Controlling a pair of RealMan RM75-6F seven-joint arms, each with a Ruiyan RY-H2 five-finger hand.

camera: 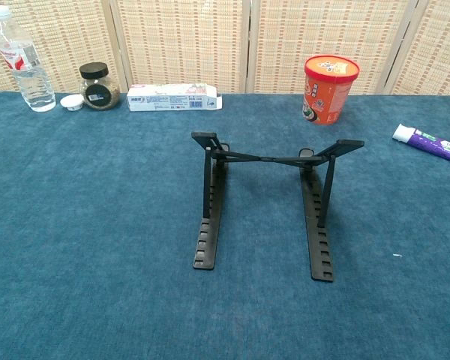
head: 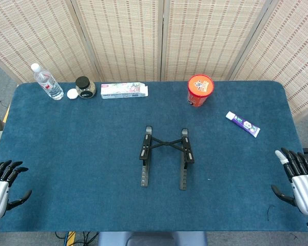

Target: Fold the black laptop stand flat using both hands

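The black folding laptop stand stands unfolded, its props raised, near the middle of the blue felt-covered table, with bare cloth all around it. The left hand and the right hand hover over the near corners, well apart from it, fingers spread, holding nothing. Along the far edge stand a clear plastic water bottle, a small white cap, a dark-lidded glass jar, a white toothpaste box and an orange paper cup. A purple-and-white toothpaste tube lies toward the right.
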